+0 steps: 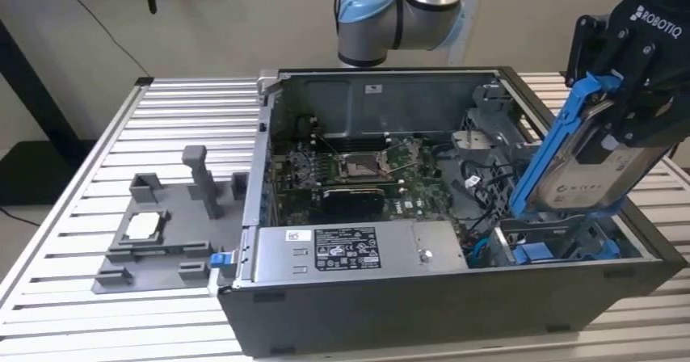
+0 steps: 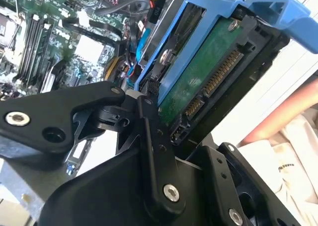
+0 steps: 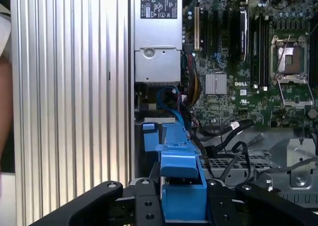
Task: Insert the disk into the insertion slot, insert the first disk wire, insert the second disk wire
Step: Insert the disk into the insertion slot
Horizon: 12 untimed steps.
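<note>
Blue-framed and silver-grey, the disk [image 1: 582, 178] hung tilted over the open computer case [image 1: 431, 313] at the exterior view's right, clamped by its sides in the pincer [image 1: 615, 132]. Its lower end stood just above the slot [image 1: 561, 247], not yet seated. Black cables [image 1: 480, 186] lay just beside the slot, toward the circuit board [image 1: 356, 172]. The grey power box [image 1: 334, 249] sat close beside the slot along the near wall. The case rim ran close on the slot's other side, with the slatted counter [image 1: 183, 103] beyond.
</note>
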Each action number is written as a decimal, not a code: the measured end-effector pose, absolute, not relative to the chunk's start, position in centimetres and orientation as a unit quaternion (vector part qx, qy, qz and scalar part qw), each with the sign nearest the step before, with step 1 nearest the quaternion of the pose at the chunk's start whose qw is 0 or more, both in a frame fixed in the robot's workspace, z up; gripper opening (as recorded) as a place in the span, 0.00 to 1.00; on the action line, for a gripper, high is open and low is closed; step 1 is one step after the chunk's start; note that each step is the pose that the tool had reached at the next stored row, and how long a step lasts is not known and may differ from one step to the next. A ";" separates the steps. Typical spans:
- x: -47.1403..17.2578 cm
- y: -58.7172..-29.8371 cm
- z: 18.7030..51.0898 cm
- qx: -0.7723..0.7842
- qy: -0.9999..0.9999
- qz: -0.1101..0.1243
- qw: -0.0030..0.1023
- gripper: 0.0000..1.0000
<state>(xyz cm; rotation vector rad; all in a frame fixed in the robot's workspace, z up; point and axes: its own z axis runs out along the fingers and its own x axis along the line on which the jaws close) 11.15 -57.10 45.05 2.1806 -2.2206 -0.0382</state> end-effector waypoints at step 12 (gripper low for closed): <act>11.6 -57.1 42.9 0.700 -0.713 -0.012 0.015 0.33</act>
